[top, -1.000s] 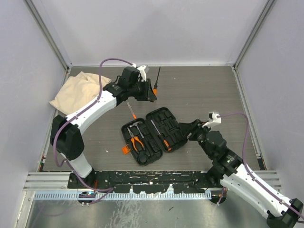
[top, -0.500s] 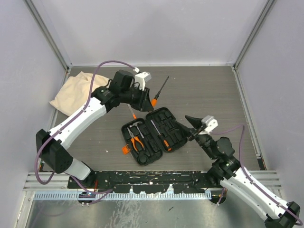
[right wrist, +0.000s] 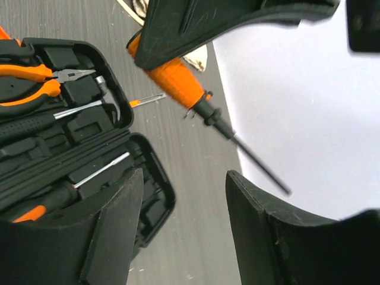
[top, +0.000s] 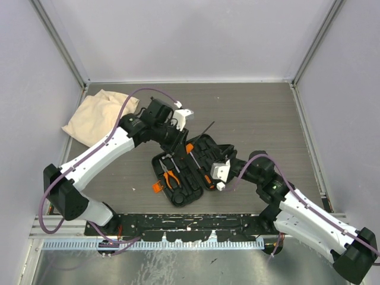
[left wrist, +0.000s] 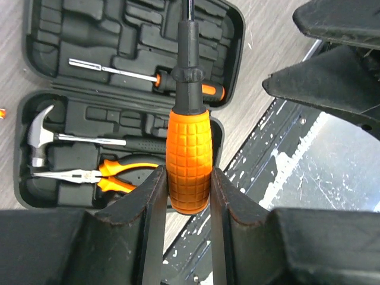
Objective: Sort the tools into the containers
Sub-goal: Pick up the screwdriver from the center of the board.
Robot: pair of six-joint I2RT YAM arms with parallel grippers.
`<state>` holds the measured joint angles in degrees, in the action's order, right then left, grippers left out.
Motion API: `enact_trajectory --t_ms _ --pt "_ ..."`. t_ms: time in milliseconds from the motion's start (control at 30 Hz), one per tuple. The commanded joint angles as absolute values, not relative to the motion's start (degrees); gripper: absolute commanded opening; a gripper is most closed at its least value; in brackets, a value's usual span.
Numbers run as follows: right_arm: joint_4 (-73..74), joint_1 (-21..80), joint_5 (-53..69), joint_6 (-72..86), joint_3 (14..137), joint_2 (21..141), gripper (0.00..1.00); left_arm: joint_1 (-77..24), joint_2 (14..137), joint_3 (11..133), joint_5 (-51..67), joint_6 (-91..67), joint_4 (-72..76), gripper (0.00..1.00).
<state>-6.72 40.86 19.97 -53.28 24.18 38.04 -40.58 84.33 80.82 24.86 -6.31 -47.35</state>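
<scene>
Screwdriver [left wrist: 190, 148] with a thick orange grid-patterned handle, black collar and dark steel shaft, clamped by its handle between the two black fingers [left wrist: 155, 196] of the left gripper [left wrist: 189, 178], with the shaft pointing away from the wrist. Directly beneath this gripper an open black moulded-plastic case [left wrist: 119, 35] lies on the grey wood-grain table [left wrist: 261, 53]. The case half nearer the gripper's fingers holds a small steel-headed claw hammer [left wrist: 41, 139] with a black handle and, just beside it, orange-handled long-nose pliers [left wrist: 89, 176]. In the farther half a second screwdriver [left wrist: 119, 70], slim, with an orange-and-black handle, sits in its recess. Right gripper [right wrist: 181, 196]: jaws spread apart with nothing between them, hovering over one edge of the case, the held screwdriver above and ahead of it. Well apart from the left gripper, beyond its arm, lies a crumpled beige cloth [top: 98, 113].
</scene>
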Motion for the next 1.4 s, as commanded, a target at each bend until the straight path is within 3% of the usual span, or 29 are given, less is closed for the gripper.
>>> enact_trajectory --t_ms 0,433,667,900,1133,1233,1300,1367 --pt "-4.43 40.87 26.91 -66.92 31.14 40.7 0.62 -42.43 81.31 80.3 26.64 -4.31 -49.12 0.0" --pt "17.46 40.89 26.87 -78.62 43.22 48.89 0.6 -46.96 82.44 81.0 27.65 -3.3 -53.17 0.0" --pt "20.08 40.89 26.9 -78.88 44.93 50.15 0.55 -49.23 83.1 82.2 28.04 -2.38 -55.02 0.0" --pt "24.74 40.87 23.54 -80.94 45.7 51.84 0.41 -49.77 82.54 82.65 29.31 -2.11 -55.6 0.0" --pt "24.78 40.94 23.16 -80.79 45.18 51.93 0.12 -50.11 83.44 83.7 29.0 -1.67 -56.59 0.0" --pt "24.7 40.91 23.35 -80.46 44.98 51.69 0.01 -50.1 83.71 83.89 28.14 -1.58 -56.67 0.06" --pt "24.5 40.92 23.42 -79.84 44.69 51.41 0.01 -50.1 83.63 83.87 27.72 -1.67 -56.43 0.13" --pt "24.48 40.89 23.47 -78.86 44.21 50.98 0.0 -50.14 83.04 83.71 26.97 -1.9 -55.7 0.26"
